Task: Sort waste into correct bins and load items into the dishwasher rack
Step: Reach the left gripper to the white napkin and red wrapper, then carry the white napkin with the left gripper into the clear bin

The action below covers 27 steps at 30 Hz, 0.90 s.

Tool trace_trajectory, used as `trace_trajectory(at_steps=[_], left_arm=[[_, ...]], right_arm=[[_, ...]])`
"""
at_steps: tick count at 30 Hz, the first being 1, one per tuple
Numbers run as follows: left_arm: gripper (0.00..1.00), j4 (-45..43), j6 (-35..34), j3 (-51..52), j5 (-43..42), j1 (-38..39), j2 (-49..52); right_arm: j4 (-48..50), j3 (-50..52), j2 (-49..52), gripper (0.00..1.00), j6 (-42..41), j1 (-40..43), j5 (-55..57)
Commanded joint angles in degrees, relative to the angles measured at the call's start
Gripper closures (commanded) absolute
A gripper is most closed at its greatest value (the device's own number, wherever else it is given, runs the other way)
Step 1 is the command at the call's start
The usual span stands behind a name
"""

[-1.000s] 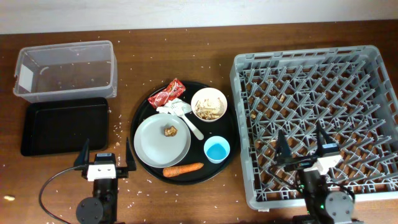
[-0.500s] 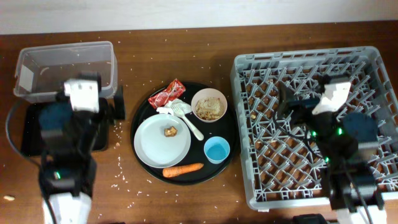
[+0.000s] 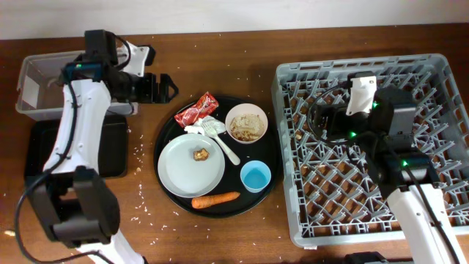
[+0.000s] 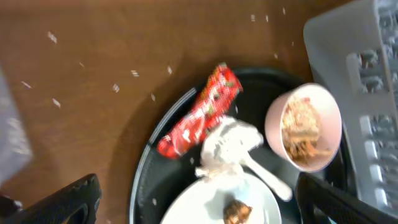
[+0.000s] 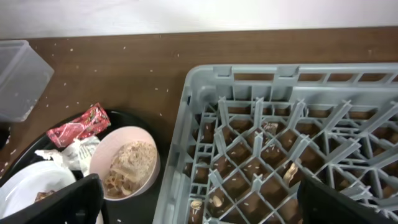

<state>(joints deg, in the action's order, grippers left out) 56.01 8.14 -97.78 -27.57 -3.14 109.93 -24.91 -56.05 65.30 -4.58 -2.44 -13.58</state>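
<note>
The red wrapper (image 3: 196,111) lies far left on the round tray (image 3: 158,158), against the napkin (image 3: 199,128). We judge it light, thin and slippery; we should pinch its free far end. The left gripper (image 3: 157,87) and the right gripper (image 3: 320,123) are spread wide, empty.

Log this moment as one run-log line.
left gripper: open, empty, beside clear tub | right gripper: open, empty, above dishwasher rack | wrapper, carrot, plate, bowl, cup, fork: on round black tray

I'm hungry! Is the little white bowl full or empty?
Not empty: the bowl holds a heap of beige crumbs, below its rim.
</note>
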Motion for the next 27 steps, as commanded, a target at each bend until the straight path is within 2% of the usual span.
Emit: trace_trajectory(at_steps=[1,4,5,7,10,12,14,18,19,20,24,27], left_arm=[[0.01,3.13,4.39,-0.61,-0.17,3.48,3.28],[0.05,5.05,4.39,-0.61,14.01,9.86,6.91],[0.11,5.38,4.39,-0.61,17.05,12.13,8.07],[0.22,5.60,4.37,-0.57,20.37,14.93,9.18],[0.28,5.60,4.33,-0.57,24.35,16.96,11.23],[0.37,5.57,3.45,-0.52,24.39,17.03,13.05],[0.50,5.57,3.08,-0.52,24.39,17.03,14.19],[0.81,5.11,3.06,-0.52,23.80,17.03,14.80],[0.95,4.87,3.06,-0.52,22.69,17.03,14.91],[0.99,4.52,3.06,-0.52,22.45,17.03,14.91],[0.99,5.20,0.96,-2.10,22.45,17.00,14.88],[0.99,11.10,0.26,-10.08,22.45,17.00,14.88]], right_arm=[[0.22,-1.01,0.20,0.02,-0.33,0.22,-1.20],[0.15,-0.96,0.44,0.01,-0.33,0.22,-1.22],[-0.09,-0.96,0.46,0.01,-0.31,0.22,-1.20],[-0.96,-0.96,0.46,0.00,-0.33,0.22,-1.20],[-2.32,-0.96,0.46,0.00,-0.31,0.22,-1.18],[-2.84,-0.96,0.46,0.03,-0.31,0.22,-0.98],[-2.84,-0.96,0.46,0.04,-0.31,0.22,-0.98],[-2.82,-0.96,0.46,0.05,-0.31,0.22,-0.79],[-2.84,-0.96,0.46,0.05,-0.31,0.22,-0.79],[-2.84,-0.96,0.46,0.06,-0.31,0.22,-0.79],[-2.82,-0.96,0.46,0.07,-0.31,0.22,-0.79],[-2.82,-0.96,0.46,0.08,-0.31,0.22,-0.79]])
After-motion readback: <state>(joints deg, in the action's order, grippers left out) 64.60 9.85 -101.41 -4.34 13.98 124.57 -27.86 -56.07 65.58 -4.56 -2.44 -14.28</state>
